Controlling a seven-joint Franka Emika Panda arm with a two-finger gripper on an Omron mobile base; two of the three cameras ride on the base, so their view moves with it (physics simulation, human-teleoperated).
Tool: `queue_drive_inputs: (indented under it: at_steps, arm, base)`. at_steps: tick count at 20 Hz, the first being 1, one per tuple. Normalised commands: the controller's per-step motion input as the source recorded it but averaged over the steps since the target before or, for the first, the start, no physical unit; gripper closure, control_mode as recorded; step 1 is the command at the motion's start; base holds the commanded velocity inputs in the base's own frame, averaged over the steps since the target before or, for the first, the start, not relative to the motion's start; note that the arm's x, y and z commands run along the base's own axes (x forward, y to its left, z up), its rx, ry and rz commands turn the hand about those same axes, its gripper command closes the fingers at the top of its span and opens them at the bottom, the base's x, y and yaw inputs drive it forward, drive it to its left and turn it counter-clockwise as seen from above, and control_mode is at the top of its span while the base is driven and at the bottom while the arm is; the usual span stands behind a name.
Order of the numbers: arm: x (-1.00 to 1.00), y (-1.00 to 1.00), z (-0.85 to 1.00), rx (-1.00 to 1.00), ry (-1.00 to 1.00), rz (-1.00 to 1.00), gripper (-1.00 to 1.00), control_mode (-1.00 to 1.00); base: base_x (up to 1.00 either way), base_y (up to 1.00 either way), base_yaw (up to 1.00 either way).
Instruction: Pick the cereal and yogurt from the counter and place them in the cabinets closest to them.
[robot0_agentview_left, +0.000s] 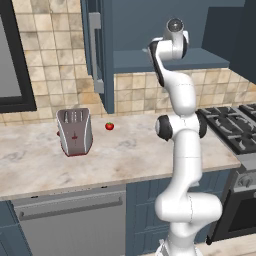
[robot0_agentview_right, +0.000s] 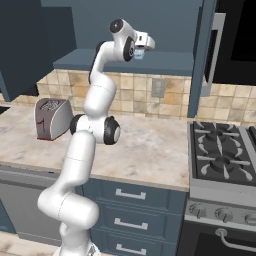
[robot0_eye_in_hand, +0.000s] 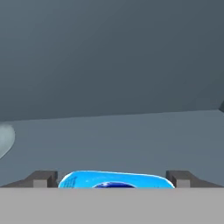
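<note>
We are looking from behind the arm on both sides — sharing the counter and toaster — while our hand camera is peering close into the cabinets.

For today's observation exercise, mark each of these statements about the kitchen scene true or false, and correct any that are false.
1. The gripper is up at the open cabinet's blue shelf. True.
2. The yogurt lies between the gripper's fingertips, which stand apart from it. True.
3. The tomato sits on top of the toaster. False: it lies on the counter beside the toaster.
4. The stove has a pot on its burners. False: the grates are bare.
5. The toaster stands on the counter. True.
</note>
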Motion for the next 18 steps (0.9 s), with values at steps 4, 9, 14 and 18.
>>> queue_drive_inputs:
  at_steps: [4, 9, 14, 18]
  arm:
    - [0.00, 0.00, 0.40, 0.06, 0.04, 0.00, -1.00, -1.00]
    - [-0.25, 0.02, 0.37, 0.05, 0.08, 0.00, -1.00, -1.00]
    - [-0.62, 0.09, 0.36, 0.01, 0.05, 0.00, -1.00, -1.00]
    - [-0.72, 0.12, 0.41, 0.00, 0.00, 0.00, -1.00, -1.00]
  base:
    - [0.00, 0.00, 0.00]
    - [0.00, 0.00, 0.00]
    - [0.00, 0.00, 0.00]
    - [0.00, 0.00, 0.00]
